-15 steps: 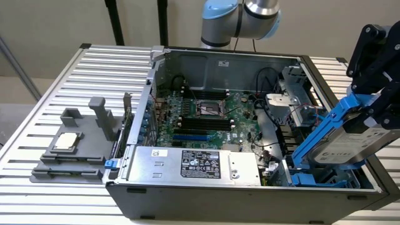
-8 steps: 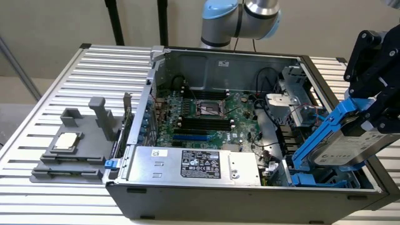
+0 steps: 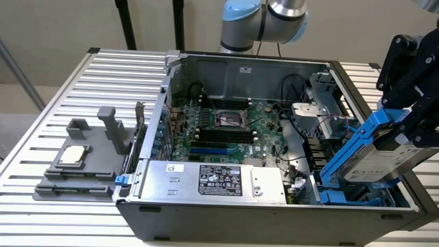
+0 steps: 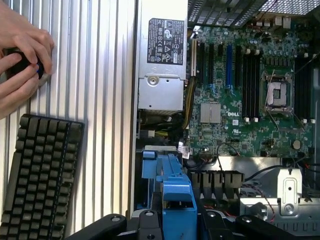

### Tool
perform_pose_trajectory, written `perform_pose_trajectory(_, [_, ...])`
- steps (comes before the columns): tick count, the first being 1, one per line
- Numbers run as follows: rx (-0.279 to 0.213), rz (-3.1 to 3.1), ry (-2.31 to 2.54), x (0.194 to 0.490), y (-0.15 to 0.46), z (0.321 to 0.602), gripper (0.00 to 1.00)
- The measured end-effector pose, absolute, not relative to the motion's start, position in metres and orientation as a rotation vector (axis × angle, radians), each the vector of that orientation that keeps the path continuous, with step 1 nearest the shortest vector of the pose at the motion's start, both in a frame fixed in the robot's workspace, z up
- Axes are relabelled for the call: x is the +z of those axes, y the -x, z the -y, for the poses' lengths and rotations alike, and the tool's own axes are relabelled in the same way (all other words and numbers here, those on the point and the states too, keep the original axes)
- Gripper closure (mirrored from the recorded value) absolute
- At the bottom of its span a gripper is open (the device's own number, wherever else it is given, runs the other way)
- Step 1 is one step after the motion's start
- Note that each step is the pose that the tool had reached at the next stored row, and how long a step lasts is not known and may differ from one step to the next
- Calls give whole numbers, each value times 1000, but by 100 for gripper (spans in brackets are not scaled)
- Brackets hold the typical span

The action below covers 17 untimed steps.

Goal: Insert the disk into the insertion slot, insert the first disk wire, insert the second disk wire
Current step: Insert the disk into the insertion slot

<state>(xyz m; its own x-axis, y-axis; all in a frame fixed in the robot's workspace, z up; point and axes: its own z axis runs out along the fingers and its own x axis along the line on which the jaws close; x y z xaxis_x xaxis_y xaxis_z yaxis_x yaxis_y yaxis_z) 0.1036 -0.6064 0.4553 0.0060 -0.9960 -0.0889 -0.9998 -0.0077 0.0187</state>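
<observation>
grey plastic fixture [image 3: 82, 164] with upright posts, at the exterior view's left on the ribbed metal table [image 3: 55, 103], with a small square chip [image 3: 73, 156] lying on it. open computer case [image 3: 274, 221], next along on the same table, interior exposed. silver power supply [image 3: 213, 181] with a black label, set along the case's near wall. green motherboard [image 3: 233, 128], flat on the case floor behind the power supply, processor socket near its middle. robot arm [image 3: 264, 23], pale grey and blue, behind the case. insertion slot [image 3: 346, 197], blue-tabbed bay in the case's near corner toward the exterior view's right; the disk is not yet seated in it. disk [image 3: 377, 167], silver-grey with a white label in a bright blue carrier, held tilted just above the slot; contact with the bay cannot be told. gripper [image 3: 410, 135], black, at the exterior view's far right, fingers clamped on the disk's upper end; in the wrist view the gripper [image 4: 177, 227] pinches the disk [image 4: 177, 200] by its blue carrier from both sides. black keyboard [image 4: 40, 175], on the table beside the case. a person's hands [image 4: 22, 37], near the keyboard, closed around a small dark object.
</observation>
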Motion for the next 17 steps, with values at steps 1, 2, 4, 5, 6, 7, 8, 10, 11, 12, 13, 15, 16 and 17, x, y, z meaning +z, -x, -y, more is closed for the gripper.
perform_pose_trajectory(1, [118, -2177, 2192, 455, -104, 606, 68])
perform_pose_trajectory(2, [118, -2177, 2192, 454, -104, 606, 68])
perform_pose_trajectory(4, [118, -2177, 2193, 453, -104, 606, 68])
perform_pose_trajectory(5, [118, -2177, 2192, 453, -104, 606, 68])
perform_pose_trajectory(6, [118, -2178, 2193, 453, -104, 605, 68])
perform_pose_trajectory(7, [118, -2178, 2193, 452, -104, 605, 68])
perform_pose_trajectory(8, [119, -2179, 2193, 452, -104, 605, 68])
perform_pose_trajectory(10, [119, -2180, 2194, 452, -104, 604, 68])
perform_pose_trajectory(11, [119, -2180, 2195, 451, -104, 604, 68])
perform_pose_trajectory(12, [120, -2180, 2195, 451, -104, 604, 68])
perform_pose_trajectory(13, [120, -2181, 2195, 450, -104, 604, 68])
perform_pose_trajectory(15, [119, -2181, 2196, 450, -104, 603, 68])
perform_pose_trajectory(16, [119, -2181, 2196, 449, -104, 603, 68])
perform_pose_trajectory(17, [120, -2181, 2196, 449, -104, 603, 68])
